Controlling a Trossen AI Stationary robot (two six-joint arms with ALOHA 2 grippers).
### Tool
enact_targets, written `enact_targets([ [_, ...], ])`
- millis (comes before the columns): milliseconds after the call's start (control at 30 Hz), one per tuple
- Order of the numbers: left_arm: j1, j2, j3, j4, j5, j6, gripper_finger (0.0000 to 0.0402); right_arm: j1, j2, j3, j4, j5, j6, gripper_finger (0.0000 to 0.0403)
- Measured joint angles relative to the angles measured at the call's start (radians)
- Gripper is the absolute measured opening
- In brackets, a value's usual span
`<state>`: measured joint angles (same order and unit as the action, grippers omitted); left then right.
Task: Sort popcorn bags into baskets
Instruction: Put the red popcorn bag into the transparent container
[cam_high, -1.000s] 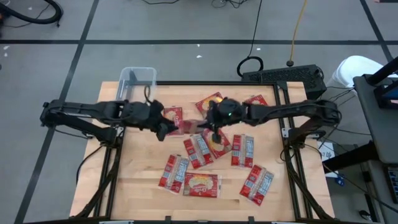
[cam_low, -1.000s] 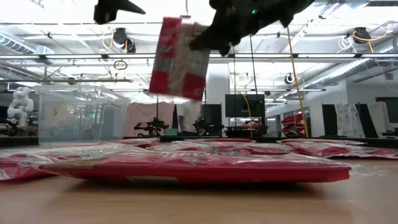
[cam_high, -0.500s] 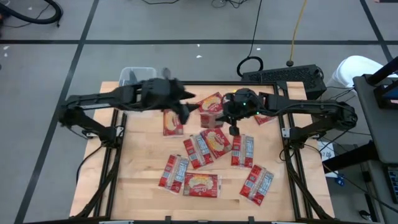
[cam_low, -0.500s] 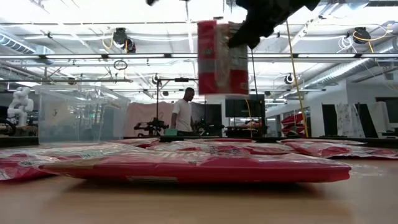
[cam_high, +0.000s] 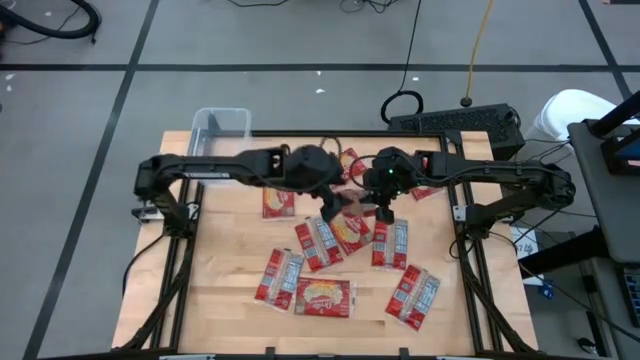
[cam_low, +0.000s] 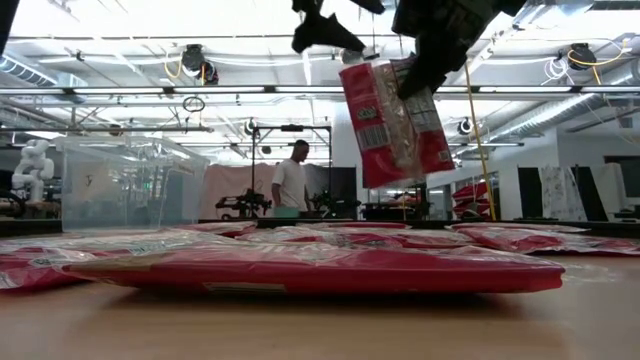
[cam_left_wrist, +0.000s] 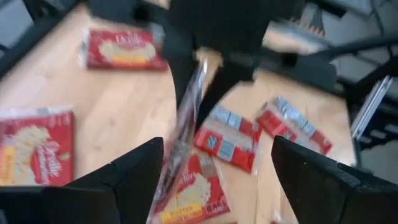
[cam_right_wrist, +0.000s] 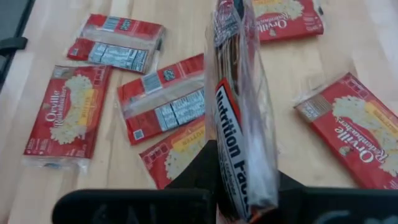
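- A popcorn bag (cam_low: 397, 122) is gripped at its top edge by the right claw (cam_low: 420, 72), hanging tilted above the desk (cam_high: 230, 270).
- The left claw (cam_left_wrist: 214, 168) is spread wide, seemingly just beside that bag; contact cannot be made out.
- The clear basket (cam_high: 222, 125) sits at the desk's far left corner, partly hidden.

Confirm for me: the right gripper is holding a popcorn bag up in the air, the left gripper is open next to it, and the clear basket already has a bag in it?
Not quite. In the high view the basket looks empty. The right gripper does hold a popcorn bag aloft, and the left gripper is open beside it.
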<state>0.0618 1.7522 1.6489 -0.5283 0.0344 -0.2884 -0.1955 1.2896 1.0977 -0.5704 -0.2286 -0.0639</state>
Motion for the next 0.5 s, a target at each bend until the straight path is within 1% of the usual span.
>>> enact_targets([
  [100, -0.013, 0.030, 0.000, 0.000, -0.011, 0.020, 0.0299, 0.000, 0.000, 0.000, 0.010, -0.018, -0.009, 0.0011],
  [167, -0.019, 0.042, 0.000, 0.001, -0.034, 0.037, 0.0285, 0.000, 0.000, 0.000, 0.018, -0.041, -0.010, 0.0011],
  [233, -0.022, 0.052, 0.000, 0.002, -0.059, 0.045, 0.0268, 0.000, 0.000, 0.000, 0.020, -0.040, -0.014, 0.0011],
  [367, -0.024, 0.059, 0.000, 0.008, -0.084, 0.061, 0.0237, 0.000, 0.000, 0.000, 0.019, -0.071, -0.024, 0.0011],
  [500, -0.023, 0.053, -0.001, 0.016, -0.118, 0.086, 0.0225, 0.001, 0.000, 0.000, 0.022, -0.092, -0.029, 0.0011],
])
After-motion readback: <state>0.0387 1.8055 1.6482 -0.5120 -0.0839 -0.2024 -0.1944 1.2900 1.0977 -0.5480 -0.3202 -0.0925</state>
